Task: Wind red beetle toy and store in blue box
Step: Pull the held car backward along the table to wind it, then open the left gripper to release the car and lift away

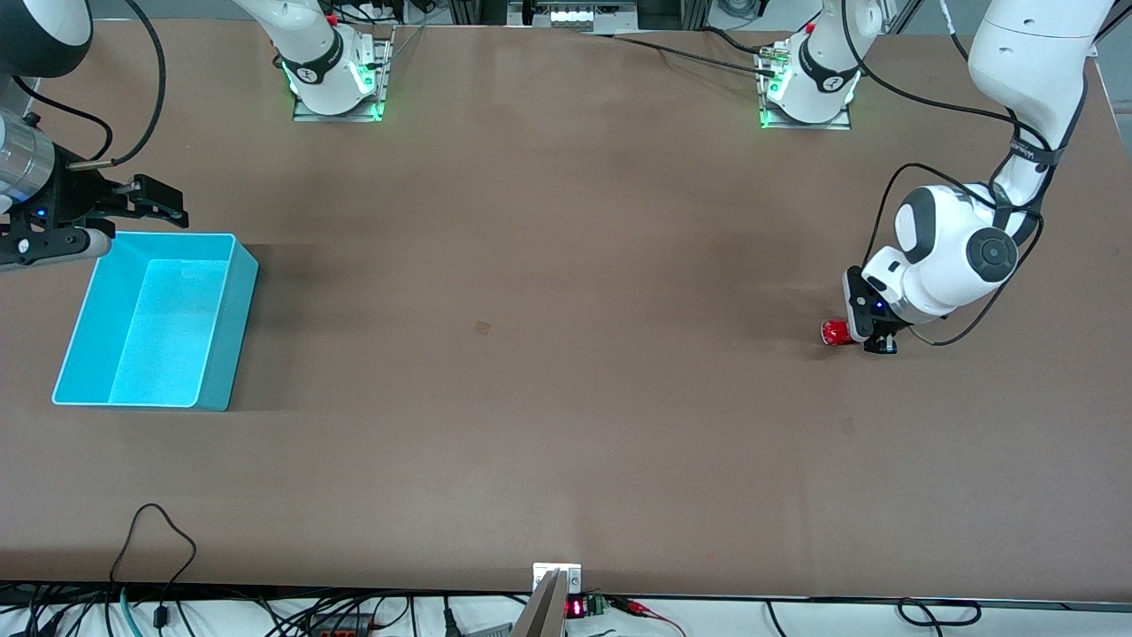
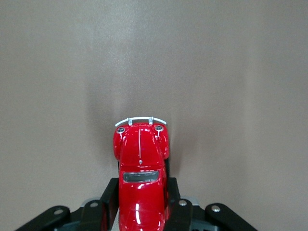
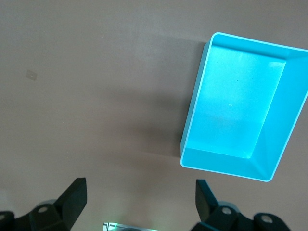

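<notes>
the glossy, rounded red beetle toy [image 1: 833,333] [image 2: 140,183] sits on the matte brown table [image 1: 548,372], pinched between the left gripper [image 1: 856,336] fingers [image 2: 109,202], well apart from the smooth blue box [image 1: 75,341] [image 3: 195,108]. the right gripper [image 1: 146,202] [image 3: 139,199] hovers beside the box, fingers wide.

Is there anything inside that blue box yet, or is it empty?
Empty. The blue box shows only its bare floor in the front and right wrist views; the red beetle toy sits between the left gripper fingers at the left arm's end.
</notes>
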Controlling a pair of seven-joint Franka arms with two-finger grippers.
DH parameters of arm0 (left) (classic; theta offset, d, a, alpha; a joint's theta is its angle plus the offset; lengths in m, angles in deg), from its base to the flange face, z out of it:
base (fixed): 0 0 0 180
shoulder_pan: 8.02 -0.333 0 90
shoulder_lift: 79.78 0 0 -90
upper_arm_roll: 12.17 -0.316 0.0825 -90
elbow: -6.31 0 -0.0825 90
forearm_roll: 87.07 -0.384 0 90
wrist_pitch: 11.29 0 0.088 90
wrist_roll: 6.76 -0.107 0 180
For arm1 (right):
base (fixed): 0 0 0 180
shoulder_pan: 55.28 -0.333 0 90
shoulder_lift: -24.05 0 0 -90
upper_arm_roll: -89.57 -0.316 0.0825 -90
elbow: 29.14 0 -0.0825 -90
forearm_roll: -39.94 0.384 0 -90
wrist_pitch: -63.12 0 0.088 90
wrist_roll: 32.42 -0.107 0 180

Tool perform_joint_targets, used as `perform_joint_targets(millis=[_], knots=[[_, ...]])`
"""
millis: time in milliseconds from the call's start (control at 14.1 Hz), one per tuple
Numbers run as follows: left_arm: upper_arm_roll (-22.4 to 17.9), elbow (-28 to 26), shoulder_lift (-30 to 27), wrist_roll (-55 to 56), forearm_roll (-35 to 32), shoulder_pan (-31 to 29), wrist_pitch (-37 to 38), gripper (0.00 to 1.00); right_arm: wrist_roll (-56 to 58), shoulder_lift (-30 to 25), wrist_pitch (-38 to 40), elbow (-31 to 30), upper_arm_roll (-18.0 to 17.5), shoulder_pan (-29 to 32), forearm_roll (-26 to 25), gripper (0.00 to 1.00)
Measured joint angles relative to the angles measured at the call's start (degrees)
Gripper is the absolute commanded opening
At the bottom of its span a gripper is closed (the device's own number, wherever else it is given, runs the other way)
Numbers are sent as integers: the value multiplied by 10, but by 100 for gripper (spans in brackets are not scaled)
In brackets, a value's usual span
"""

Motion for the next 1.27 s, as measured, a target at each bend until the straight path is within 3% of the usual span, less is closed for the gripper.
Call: perform_joint_targets(millis=[495,990,1061,1131,1202,1273], knots=[[0,0,0,-3,-15,-14,2,26,0,0,0,0,0,0,0,100],[1,11,7,-93,-55,-103,7,28,0,0,0,0,0,0,0,100],[1,15,9,-107,-55,-115,8,34,0,0,0,0,0,0,0,100],[2,19,12,-120,-55,-129,8,46,0,0,0,0,0,0,0,100],[2,24,15,-129,-55,-142,9,87,0,0,0,0,0,0,0,100],[2,27,18,-136,-55,-151,9,100,0,0,0,0,0,0,0,100]])
